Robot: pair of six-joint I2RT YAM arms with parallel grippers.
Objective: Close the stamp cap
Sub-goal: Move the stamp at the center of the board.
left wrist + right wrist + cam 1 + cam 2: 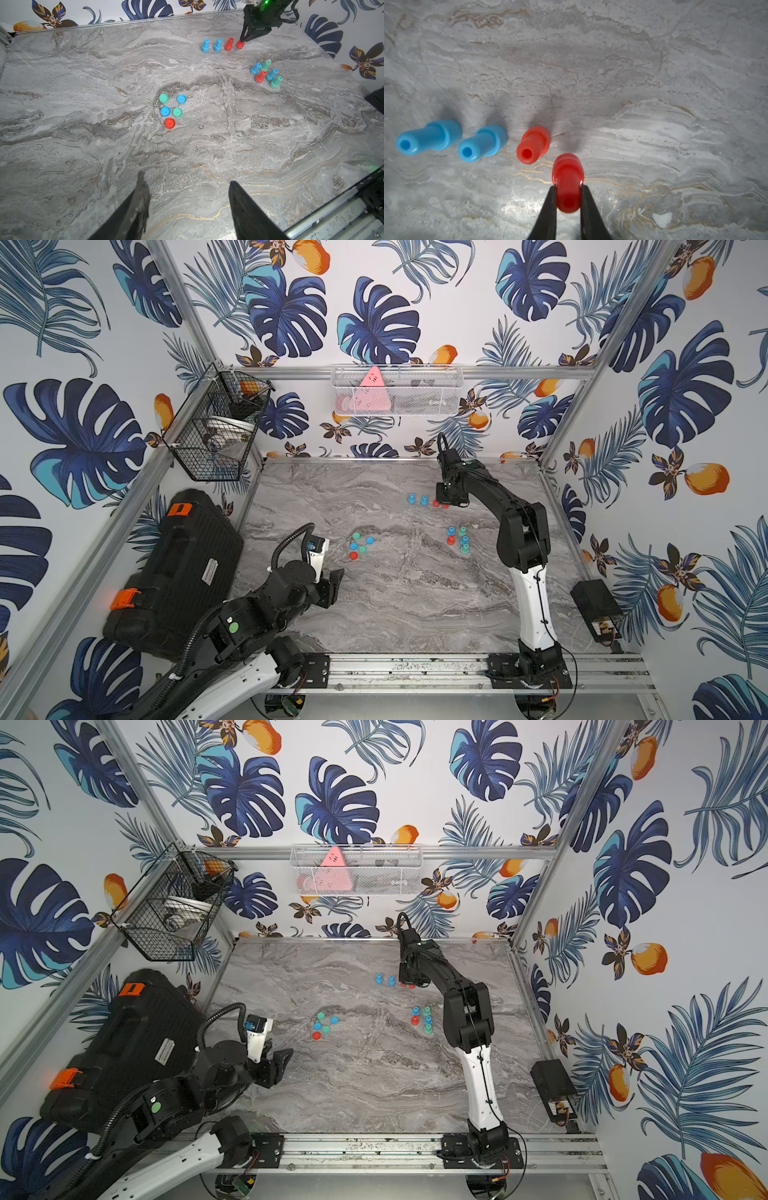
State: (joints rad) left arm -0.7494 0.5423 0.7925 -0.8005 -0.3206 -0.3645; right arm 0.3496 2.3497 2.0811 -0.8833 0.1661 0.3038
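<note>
R gripper (568,186) clamps red stamp (568,168); seat flat, release, lift straight w/o nudging neighbour stamp (533,144) beside it. L gripper (187,179) spread, empty.

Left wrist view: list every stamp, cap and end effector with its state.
Gripped red stamp, upright, capped.
Three row stamps, upright, capped.
Five clustered stamps, upright, uncapped.
Five loose caps, off, lying flat.
Right end effector, shut on that stamp.
Left end effector, open, empty.

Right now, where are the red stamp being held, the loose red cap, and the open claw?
Held red stamp (568,187): right wrist view, its body between the jaws.
Red cap (170,123): left wrist view, its top face.
Left gripper (187,178): left wrist view, midway between its fingertips.
</note>
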